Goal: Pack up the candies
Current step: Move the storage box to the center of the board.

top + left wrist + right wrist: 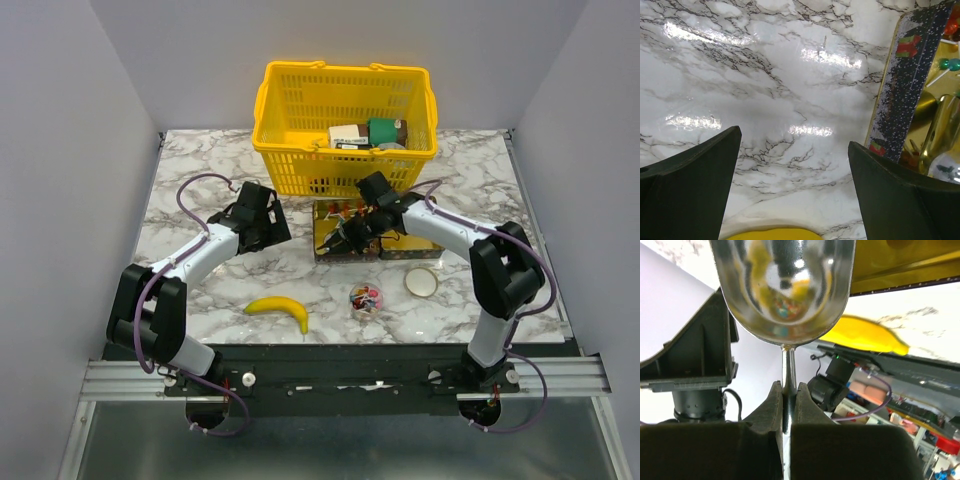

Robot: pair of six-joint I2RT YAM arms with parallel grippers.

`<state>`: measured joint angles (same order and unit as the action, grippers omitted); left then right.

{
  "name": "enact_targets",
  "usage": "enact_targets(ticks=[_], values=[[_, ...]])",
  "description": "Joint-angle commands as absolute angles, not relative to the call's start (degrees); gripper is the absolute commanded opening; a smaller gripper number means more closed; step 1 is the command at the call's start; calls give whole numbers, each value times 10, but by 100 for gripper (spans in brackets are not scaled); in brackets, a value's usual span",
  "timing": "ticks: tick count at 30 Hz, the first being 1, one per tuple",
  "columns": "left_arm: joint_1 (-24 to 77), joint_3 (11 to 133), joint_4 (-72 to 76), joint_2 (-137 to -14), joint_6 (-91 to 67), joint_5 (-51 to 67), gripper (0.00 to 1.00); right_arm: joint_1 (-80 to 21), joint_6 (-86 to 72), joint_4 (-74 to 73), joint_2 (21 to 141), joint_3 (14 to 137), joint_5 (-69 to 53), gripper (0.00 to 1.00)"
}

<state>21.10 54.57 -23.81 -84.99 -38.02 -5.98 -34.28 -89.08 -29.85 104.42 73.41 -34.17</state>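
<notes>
An open tin (322, 240) with a gold inside holds a few candies (342, 211). A small clear jar (365, 299) in front of it holds several multicoloured candies. My right gripper (362, 228) is shut on the handle of a metal spoon (785, 285), over the tin. The right wrist view shows its jaws (788, 387) clamped on the thin handle, the spoon's bowl reflecting colours. My left gripper (275, 225) is open and empty just left of the tin; its view (795, 137) shows the tin's dark speckled wall (912, 80) and a green sweet (950, 64).
A yellow basket (290, 150) with boxes stands behind the tin. A banana (280, 308) lies near the front, left of the jar. A round lid (421, 281) lies right of the jar. A yellow shape (770, 234) sits at the left wrist view's bottom edge.
</notes>
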Motion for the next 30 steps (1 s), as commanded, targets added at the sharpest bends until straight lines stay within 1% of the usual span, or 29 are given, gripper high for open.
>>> enact_targets(ticks=[1, 8, 12, 21, 25, 30], values=[[209, 549, -229, -840, -381, -48, 99, -313, -860, -417, 1055, 734, -247, 0], [210, 540, -177, -842, -374, 37, 99, -295, -768, -473, 1083, 793, -211, 0], [222, 548, -152, -865, -381, 85, 99, -295, -740, -487, 1099, 819, -211, 0], [271, 642, -150, -983, -389, 107, 99, -295, -722, -467, 1095, 792, -236, 0], [283, 685, -141, -1013, -398, 112, 99, -295, -717, -458, 1094, 780, -246, 0], [291, 704, -140, -1037, -405, 109, 97, -295, -710, -453, 1092, 770, -252, 1]])
